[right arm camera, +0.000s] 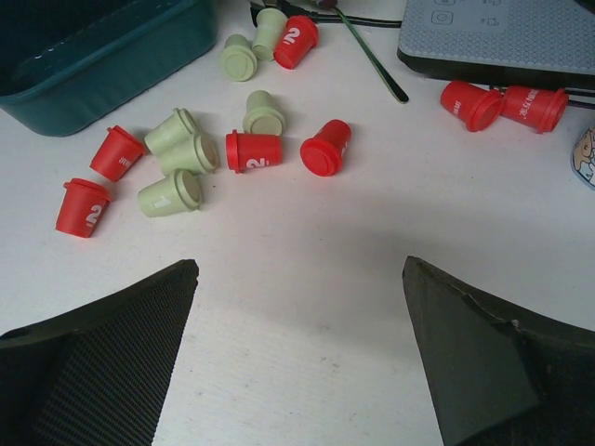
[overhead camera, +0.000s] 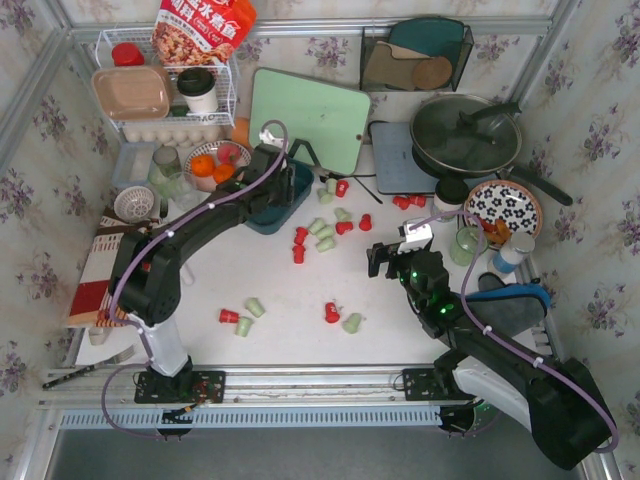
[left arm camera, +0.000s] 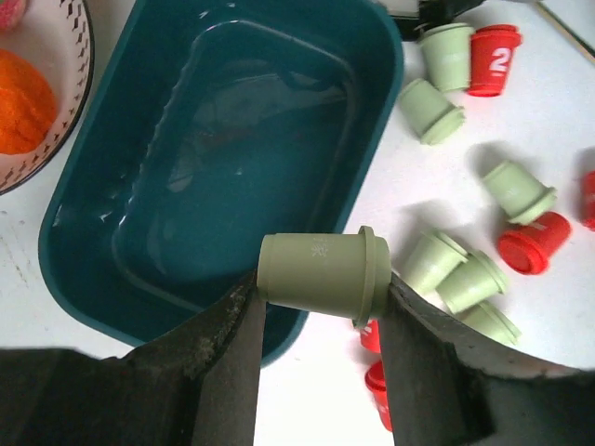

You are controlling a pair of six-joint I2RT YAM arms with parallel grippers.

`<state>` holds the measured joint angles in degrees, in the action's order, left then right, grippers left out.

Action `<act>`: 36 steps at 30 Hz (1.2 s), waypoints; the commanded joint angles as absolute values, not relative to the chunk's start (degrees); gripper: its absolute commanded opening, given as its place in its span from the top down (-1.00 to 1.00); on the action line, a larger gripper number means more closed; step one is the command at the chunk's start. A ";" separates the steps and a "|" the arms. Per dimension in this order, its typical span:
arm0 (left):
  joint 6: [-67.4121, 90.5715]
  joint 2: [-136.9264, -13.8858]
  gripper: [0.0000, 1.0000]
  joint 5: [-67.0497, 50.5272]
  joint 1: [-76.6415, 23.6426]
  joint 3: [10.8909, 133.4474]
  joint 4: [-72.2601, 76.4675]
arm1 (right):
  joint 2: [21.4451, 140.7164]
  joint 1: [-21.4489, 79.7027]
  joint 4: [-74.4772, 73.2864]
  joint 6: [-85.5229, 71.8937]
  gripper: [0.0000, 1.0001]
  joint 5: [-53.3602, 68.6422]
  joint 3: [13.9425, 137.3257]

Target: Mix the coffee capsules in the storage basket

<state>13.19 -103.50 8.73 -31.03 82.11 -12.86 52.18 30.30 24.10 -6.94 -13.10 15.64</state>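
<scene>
The teal storage basket (left arm camera: 223,158) is empty and sits at the table's back left (overhead camera: 290,205); its corner shows in the right wrist view (right arm camera: 102,46). My left gripper (left arm camera: 321,307) is shut on a pale green capsule (left arm camera: 321,274), held on its side above the basket's near rim. Red and green capsules (overhead camera: 325,232) lie scattered on the white table to the right of the basket; more lie near the front (overhead camera: 340,317). My right gripper (right arm camera: 297,279) is open and empty, above bare table to the right of a capsule cluster (right arm camera: 186,158).
A bowl of oranges (overhead camera: 212,165) stands left of the basket. A green cutting board (overhead camera: 310,120), a pan (overhead camera: 466,135) on a grey induction cooktop, a patterned plate (overhead camera: 503,208) and a white wire rack (overhead camera: 165,90) ring the back.
</scene>
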 commanded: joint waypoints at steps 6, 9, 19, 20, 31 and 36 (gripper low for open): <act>17.25 -111.95 0.07 13.58 -27.79 90.17 -21.48 | 51.77 30.41 25.31 -6.93 -1.00 -12.16 16.30; 19.17 -113.50 -0.24 12.56 -26.73 90.76 -22.50 | 51.79 30.41 25.22 -6.94 -1.00 -12.04 16.27; 19.45 -106.26 -0.98 10.83 -26.10 85.83 -20.83 | 52.26 30.40 24.45 -6.92 -1.00 -11.99 16.83; 19.46 -104.28 -0.98 10.86 -26.08 84.50 -20.91 | 52.18 30.41 24.36 -6.94 -1.00 -11.98 16.80; 32.03 -81.49 -0.83 20.69 -24.76 67.91 -34.65 | 51.16 30.41 23.81 -7.12 -1.00 -11.96 16.82; 36.62 -71.96 -0.70 18.96 -25.50 62.63 -44.51 | 50.62 30.38 24.45 -6.86 -1.00 -12.34 16.12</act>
<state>32.16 -76.53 19.62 -25.08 66.02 -35.07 50.96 30.30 23.64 -6.98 -12.05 16.29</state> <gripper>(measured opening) 0.890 0.998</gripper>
